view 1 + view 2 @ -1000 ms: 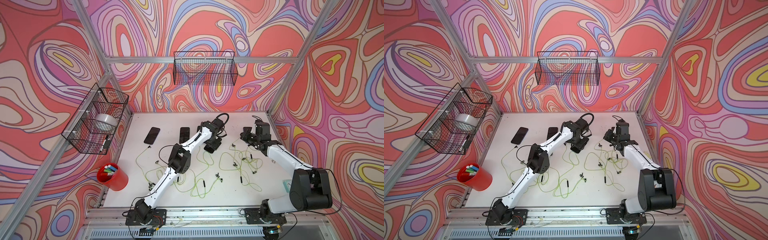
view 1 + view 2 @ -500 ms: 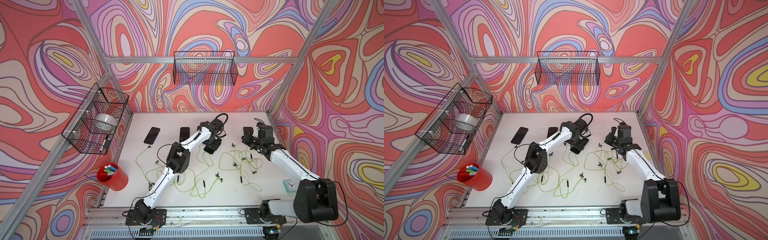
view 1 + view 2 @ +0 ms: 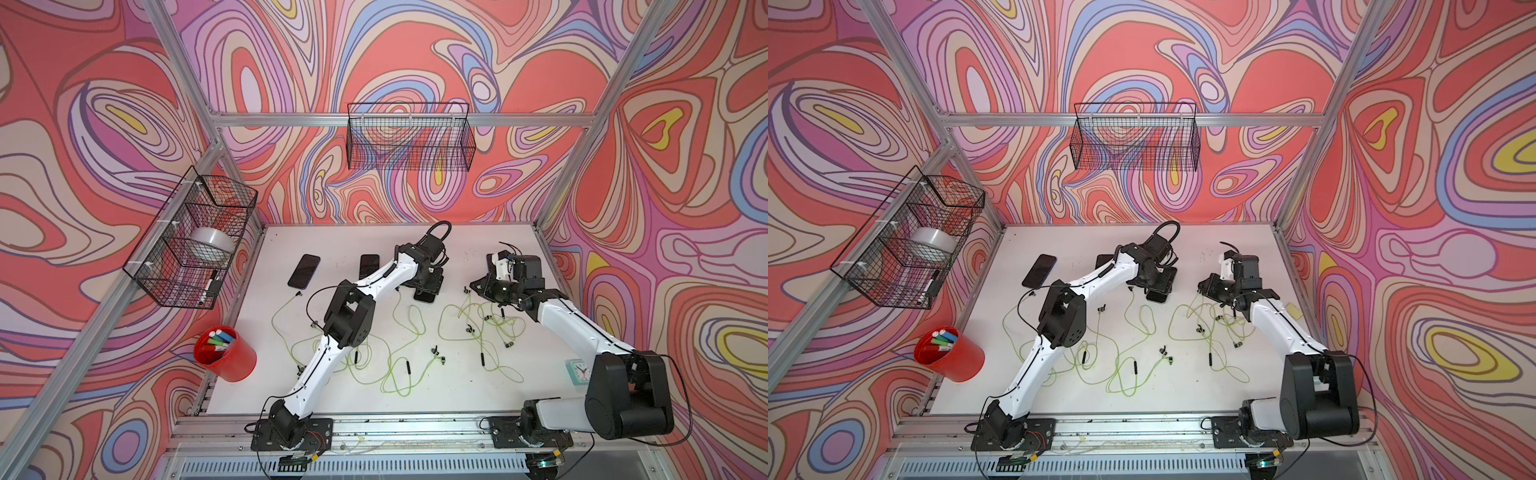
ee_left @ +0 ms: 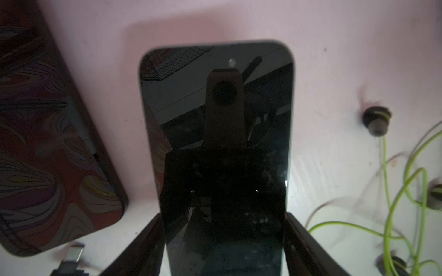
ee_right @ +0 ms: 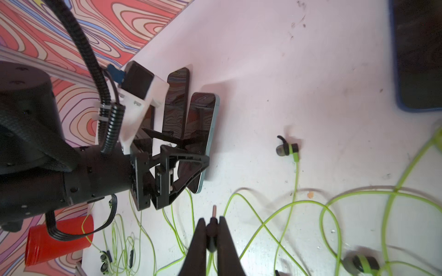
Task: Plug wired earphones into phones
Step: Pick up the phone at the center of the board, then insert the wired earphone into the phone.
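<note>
The white table [image 3: 457, 249] carries the whole job. Phones [image 3: 304, 271] lie flat along its far side, and yellow-green earphone cables [image 3: 399, 345] sprawl in loose loops across the middle, between the two arms. One handset, the held phone [image 4: 215, 107], sits between the fingers of the left gripper [image 4: 223, 215], just beside a neighbouring phone [image 4: 47, 155]. A loose earbud [image 5: 287, 148] lies on the table nearby.

The step in hand looks to be mating plug to socket. To do it well, the left arm should hold the handset steady. The right arm should bring the plug [image 5: 212, 230] in squarely toward the phone's short edge, bare metal tip leading, without dragging its cable across the other loops. The socket shows in no view, so I can't tell exactly where to aim.

The left gripper stands wide, its fingers pressed on the handset's two long sides; whether the phone is lifted clear of the table is unclear. The right gripper [image 5: 212, 219] is nearly closed, pinching the plug's dark body. The tip pokes out toward the held phone but does not touch it.
</note>
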Robot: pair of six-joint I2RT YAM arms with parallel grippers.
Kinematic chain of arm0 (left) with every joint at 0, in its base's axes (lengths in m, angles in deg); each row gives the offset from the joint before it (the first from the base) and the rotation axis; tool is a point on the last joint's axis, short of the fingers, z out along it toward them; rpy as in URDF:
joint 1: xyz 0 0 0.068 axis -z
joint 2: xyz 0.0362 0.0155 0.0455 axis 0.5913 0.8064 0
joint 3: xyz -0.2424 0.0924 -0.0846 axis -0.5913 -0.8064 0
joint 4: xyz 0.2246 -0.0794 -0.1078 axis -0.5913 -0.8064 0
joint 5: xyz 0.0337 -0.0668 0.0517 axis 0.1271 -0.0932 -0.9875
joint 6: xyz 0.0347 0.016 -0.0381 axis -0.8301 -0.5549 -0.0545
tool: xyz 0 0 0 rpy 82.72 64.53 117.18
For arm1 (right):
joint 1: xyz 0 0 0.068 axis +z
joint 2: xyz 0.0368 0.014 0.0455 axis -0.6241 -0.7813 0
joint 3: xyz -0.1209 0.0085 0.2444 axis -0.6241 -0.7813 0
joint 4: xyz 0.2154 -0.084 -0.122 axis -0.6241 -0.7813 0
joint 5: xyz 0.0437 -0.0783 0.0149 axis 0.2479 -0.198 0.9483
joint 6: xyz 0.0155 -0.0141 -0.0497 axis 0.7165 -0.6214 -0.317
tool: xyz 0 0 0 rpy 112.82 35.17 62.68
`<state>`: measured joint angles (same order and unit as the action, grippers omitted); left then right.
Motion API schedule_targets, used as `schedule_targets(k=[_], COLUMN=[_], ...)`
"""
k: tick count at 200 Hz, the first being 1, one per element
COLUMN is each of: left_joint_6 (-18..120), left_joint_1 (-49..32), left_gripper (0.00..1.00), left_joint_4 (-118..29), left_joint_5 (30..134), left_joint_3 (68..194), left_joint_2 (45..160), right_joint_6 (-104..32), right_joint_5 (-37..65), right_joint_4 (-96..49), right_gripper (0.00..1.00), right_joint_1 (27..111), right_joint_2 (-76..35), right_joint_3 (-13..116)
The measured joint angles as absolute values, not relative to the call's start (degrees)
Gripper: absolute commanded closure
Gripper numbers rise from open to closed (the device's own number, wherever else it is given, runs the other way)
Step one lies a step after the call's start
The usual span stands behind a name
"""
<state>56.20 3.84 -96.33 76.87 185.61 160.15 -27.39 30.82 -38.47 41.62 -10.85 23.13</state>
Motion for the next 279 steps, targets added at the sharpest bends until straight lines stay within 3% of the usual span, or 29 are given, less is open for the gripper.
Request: schedule_targets(k=[53, 82, 111, 146, 197, 279], left_joint_6=[71.68, 79.68, 92.14, 107.50, 121.86, 124.20], left_joint_1=[1.70, 0.83, -0.83, -4.75, -6.47, -6.63], left_gripper=[0.67, 0.79, 1.00, 1.00, 1.00, 1.00], left_joint_4=[-86.32, -82.80, -78.32, -74.06, -68.96, -63.83], left_joint_5=[76.13, 74.71, 74.78, 74.75, 78.08, 81.49], left_joint_3=[176.21, 172.69, 163.14, 149.24, 139.86, 137.43], left_joint_2=[150.79, 144.91, 136.48, 127.58, 122.82, 121.94], right_joint_6=[-26.01, -23.19, -22.16, -21.22, -20.33, -18.69], right_joint_5=[35.96, 36.98, 36.92, 36.48, 35.65, 36.18], right_joint_4=[-28.24, -17.31, -6.73, 7.63, 27.02, 26.23], right_gripper=[1.00, 1.00, 1.00, 1.00, 1.00, 1.00], right_joint_1=[45.58, 47.87, 52.20, 55.31, 58.41, 60.73], right_joint_2=[-10.07, -11.44, -14.31, -19.36, -28.45, -29.89], right_joint_3=[13.06, 8.25, 8.31, 8.29, 7.20, 15.26])
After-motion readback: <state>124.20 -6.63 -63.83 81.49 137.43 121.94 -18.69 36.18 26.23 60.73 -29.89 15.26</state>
